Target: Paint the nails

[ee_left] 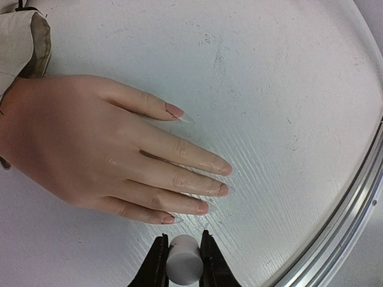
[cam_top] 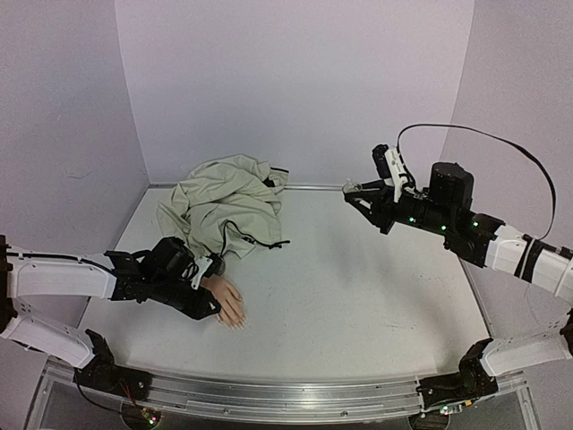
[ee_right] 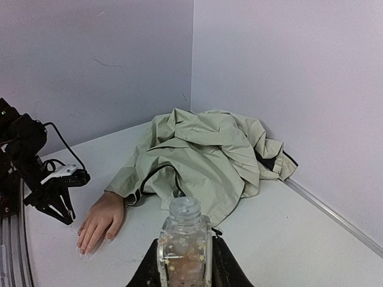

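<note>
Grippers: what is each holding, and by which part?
Left gripper pinches a small white cylinder by its sides; right gripper clamps the clear glass bottle around its body.

bottle (ee_right: 184, 239) base cut off, nails (cam_top: 238, 322) tiny overhead

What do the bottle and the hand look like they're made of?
The bottle looks like clear glass or hard plastic, glossy: see-through, star specks inside. The hand seems silicone or rubber: smooth flesh-pink skin, slight sheen, moulded knuckle creases.
</note>
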Available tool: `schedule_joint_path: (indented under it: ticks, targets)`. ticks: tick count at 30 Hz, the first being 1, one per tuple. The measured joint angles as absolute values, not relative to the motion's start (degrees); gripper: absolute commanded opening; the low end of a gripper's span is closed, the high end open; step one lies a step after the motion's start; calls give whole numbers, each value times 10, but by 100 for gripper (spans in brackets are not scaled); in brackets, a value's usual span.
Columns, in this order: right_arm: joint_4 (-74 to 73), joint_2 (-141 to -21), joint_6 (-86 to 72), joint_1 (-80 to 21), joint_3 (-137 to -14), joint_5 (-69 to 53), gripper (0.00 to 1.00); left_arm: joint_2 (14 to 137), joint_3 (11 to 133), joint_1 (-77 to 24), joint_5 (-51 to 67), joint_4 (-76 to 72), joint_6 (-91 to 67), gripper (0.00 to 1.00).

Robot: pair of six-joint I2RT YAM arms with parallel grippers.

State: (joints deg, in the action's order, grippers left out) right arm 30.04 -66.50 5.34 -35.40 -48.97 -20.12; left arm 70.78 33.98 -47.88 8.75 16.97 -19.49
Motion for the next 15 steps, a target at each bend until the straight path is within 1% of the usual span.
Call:
schedule_joint_path:
  ticks: [15]
  targets:
    - [300,-666,58,-354,-490,-201,0,715,340,-478,77,169,-193,0]
